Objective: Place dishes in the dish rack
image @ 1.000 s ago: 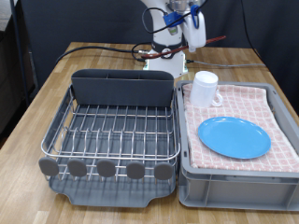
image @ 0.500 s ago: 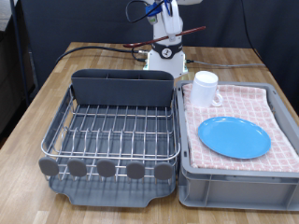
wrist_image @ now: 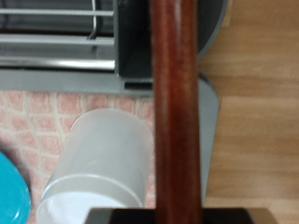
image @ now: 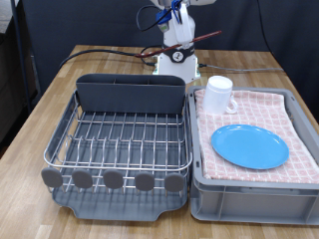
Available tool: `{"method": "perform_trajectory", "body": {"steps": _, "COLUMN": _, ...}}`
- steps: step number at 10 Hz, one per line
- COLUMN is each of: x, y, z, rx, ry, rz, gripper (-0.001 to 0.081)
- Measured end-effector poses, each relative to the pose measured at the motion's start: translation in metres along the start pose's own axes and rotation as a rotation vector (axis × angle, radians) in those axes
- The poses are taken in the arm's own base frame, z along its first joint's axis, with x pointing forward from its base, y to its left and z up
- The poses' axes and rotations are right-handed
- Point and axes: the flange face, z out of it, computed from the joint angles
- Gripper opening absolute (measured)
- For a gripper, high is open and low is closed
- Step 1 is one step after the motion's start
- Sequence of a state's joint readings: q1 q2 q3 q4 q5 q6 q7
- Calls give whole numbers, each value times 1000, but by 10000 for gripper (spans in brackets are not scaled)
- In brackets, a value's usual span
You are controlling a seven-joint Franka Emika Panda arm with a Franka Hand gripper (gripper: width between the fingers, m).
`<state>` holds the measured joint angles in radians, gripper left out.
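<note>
My gripper point(image: 179, 32) hangs high at the exterior view's top, above the table behind the dish rack point(image: 120, 139), and is shut on the reddish-brown wooden spoon point(image: 205, 37). In the wrist view the spoon's handle point(wrist_image: 176, 112) runs straight down the picture. The white mug point(image: 218, 94) and the light-blue plate point(image: 249, 146) sit on the pink-checked cloth in the grey crate point(image: 254, 184). The mug point(wrist_image: 98, 168) and an edge of the plate point(wrist_image: 7, 198) also show in the wrist view. The rack holds no dishes.
The dark utensil holder point(image: 132, 94) stands along the rack's far side, also visible in the wrist view point(wrist_image: 138, 42). Black cables point(image: 95, 55) lie on the wooden table point(image: 40, 110) behind the rack. The robot base point(image: 175, 62) stands behind the holder.
My gripper has moved towards the exterior view's left with the spoon, from above the mug's far side to above the robot base behind the utensil holder.
</note>
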<state>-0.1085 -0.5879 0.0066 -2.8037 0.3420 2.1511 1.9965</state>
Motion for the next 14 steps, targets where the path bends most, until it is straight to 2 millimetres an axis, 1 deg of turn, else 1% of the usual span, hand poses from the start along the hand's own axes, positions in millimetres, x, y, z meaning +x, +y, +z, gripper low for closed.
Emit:
{"method": "perform_trajectory", "body": {"steps": 5, "x": 14, "y": -17, "z": 16, "rx": -101, "ry": -132, "rz": 44, "gripper": 87}}
{"method": "perform_trajectory", "body": {"steps": 9, "x": 34, "y": -30, "z": 25, "rx": -164, "ry": -199, "rz": 46, "gripper": 87}}
{"method": "perform_trajectory", "body": {"steps": 14, "x": 59, "y": -45, "z": 31, "rx": -221, "ry": -253, "rz": 53, "gripper": 87}}
